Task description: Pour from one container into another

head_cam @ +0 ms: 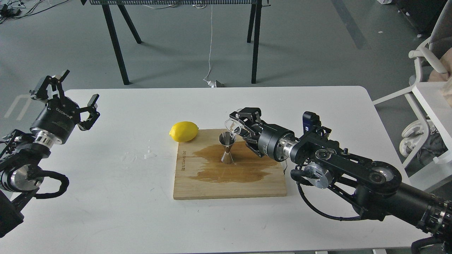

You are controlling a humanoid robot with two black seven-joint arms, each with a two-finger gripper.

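Cutting board (212, 187): one, pale wood with straight grain, square-cornered, lying flat on the white table (106, 211); a wide dark wet stain spreads over its middle.
Jigger (227, 148): one, shiny stainless steel, hourglass-shaped with a narrow waist, standing upright on the board's stained part, toward the far edge.
Glass cup (233, 127): one, small, clear, low and round, tipped mouth-down toward the left, its rim just above the jigger's top cone; whether the two touch cannot be told.
Right gripper (241, 129): black, linked metal fingers closed around the glass cup, reaching in over the board's right far corner.
Left gripper (67, 95): black, fingers spread wide and holding nothing, raised over the table's left edge, well apart from the board.
Lemon (183, 131): one, yellow, smooth-skinned, oval with a pointed tip, lying at the board's far left corner, partly over its edge.
Water drops (150, 154): a small clear puddle and a few scattered droplets on the table just left of the board.
Arms: two, black with silver joint rings, one on each side of the board.
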